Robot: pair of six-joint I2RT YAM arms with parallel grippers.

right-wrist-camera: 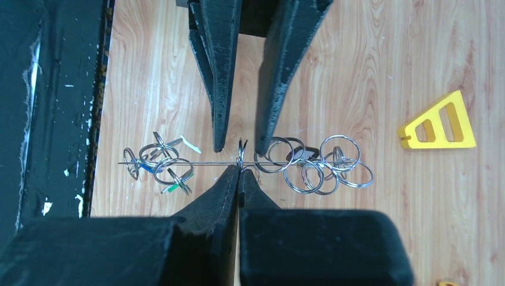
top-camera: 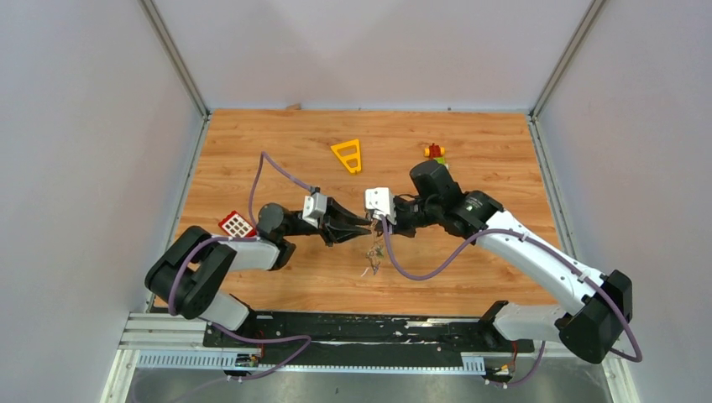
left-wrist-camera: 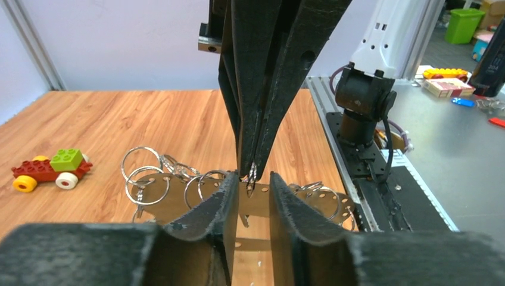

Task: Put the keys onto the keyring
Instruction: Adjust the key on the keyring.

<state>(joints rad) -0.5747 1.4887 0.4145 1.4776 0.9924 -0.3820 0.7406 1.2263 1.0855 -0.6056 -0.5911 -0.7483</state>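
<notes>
At the middle of the table (top-camera: 252, 151), the left gripper (top-camera: 359, 225) stands partly open, its fingers straddling the bundle but gripping nothing. Between the arms is the keyring (right-wrist-camera: 202, 162), a flat brown plate with holes along its edge, with the keys (right-wrist-camera: 156, 164) and their blue and green tags bunched on one side and bare split rings (right-wrist-camera: 321, 165) on the other. The right gripper (right-wrist-camera: 239, 171) is pinched closed on a small split ring at the plate's edge. Most threading looks done; whether any key is left off, I cannot tell.
</notes>
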